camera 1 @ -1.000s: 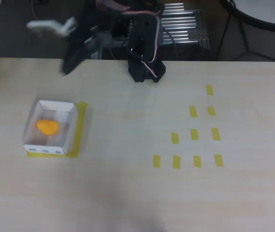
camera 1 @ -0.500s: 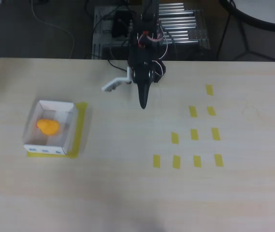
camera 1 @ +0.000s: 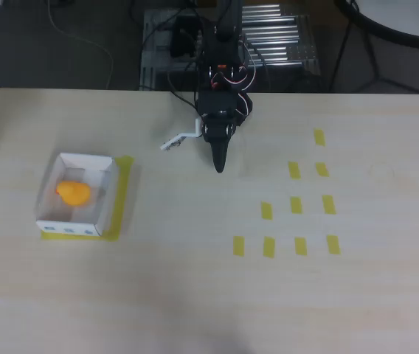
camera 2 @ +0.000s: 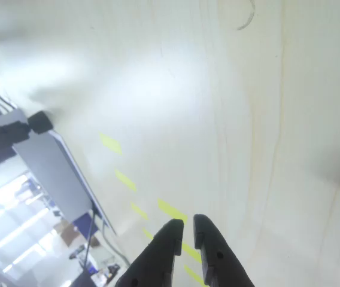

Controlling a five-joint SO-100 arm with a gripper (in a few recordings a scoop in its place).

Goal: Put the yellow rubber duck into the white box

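- In the overhead view the yellow rubber duck [camera 1: 73, 192] lies inside the white box [camera 1: 107, 193], a little left of the box's middle.
- The white box sits on the left part of the pale wood-grain counter [camera 1: 195, 295], with small blue marks along its near outer wall.
- A yellow tape outline [camera 1: 125, 193] shows under the box, along its right and near sides.
- The black arm [camera 1: 223, 81] stands at the far edge of the counter near the middle, well apart from the box.
- The hand [camera 1: 219, 164] points down toward the near side of the counter; it carries nothing.
- In the wrist view the two dark fingers [camera 2: 158, 254] lie almost together, with only a thin gap between their tips, so the hand is closed and empty.
- A small white piece [camera 1: 178, 139] juts out from the arm toward the left in the overhead view.
- Ten short yellow tape strips [camera 1: 296, 205] lie in loose rows on the right part of the counter; several also show in the wrist view beyond the fingertips.
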